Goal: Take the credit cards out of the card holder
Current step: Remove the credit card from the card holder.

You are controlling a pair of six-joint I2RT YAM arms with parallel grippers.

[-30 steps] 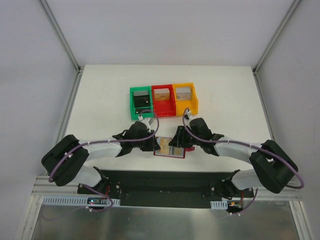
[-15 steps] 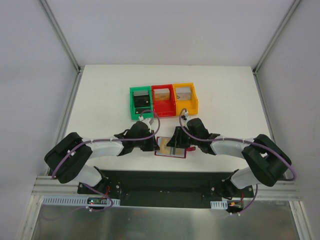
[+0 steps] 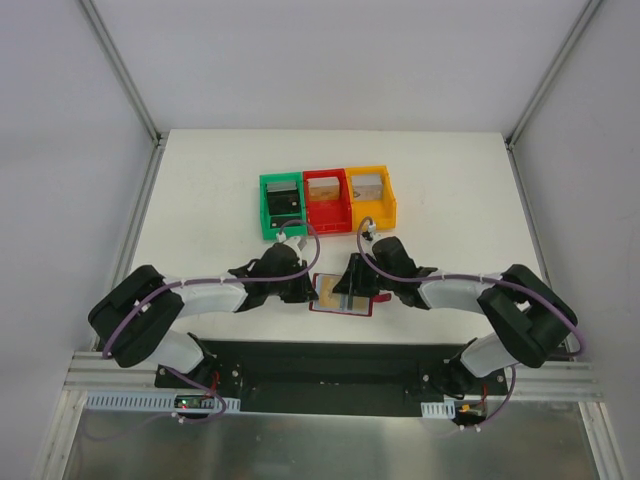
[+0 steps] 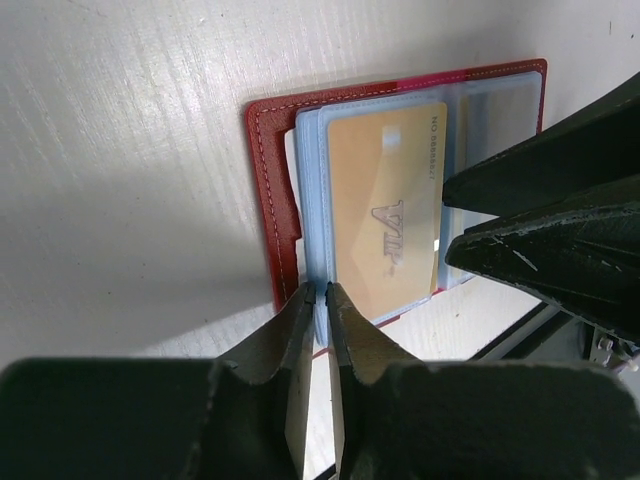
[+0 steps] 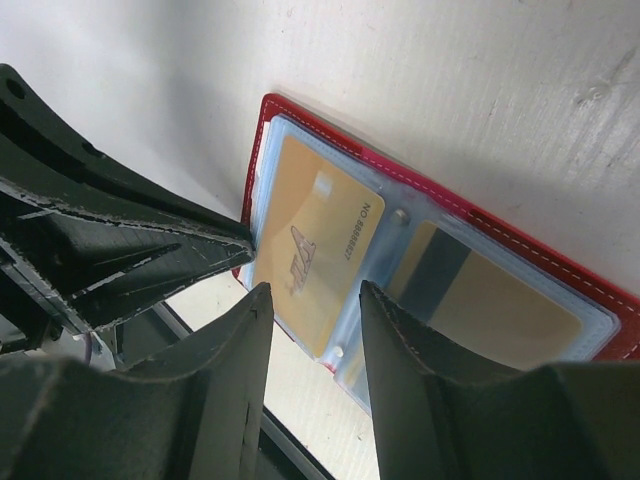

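the red card holder (image 4: 270, 190) lies open on the white tabletop (image 3: 200, 200), near the front edge, between the two hands. the left hand (image 4: 320, 295) is almost closed and pinches the edge of the blue sleeve (image 4: 310, 200) inside the holder. the right hand (image 5: 310, 290) is partly open just over the holder, with nothing held. a tan card (image 4: 385, 200) sits in the sleeve. a second card (image 5: 500, 305) with a dark stripe sits beside it. three bins (image 3: 325, 218) stand farther back.

Fixed overhead view behind the arms (image 3: 200, 295), two close downward wrist views, all sharing the card holder (image 4: 268, 210)
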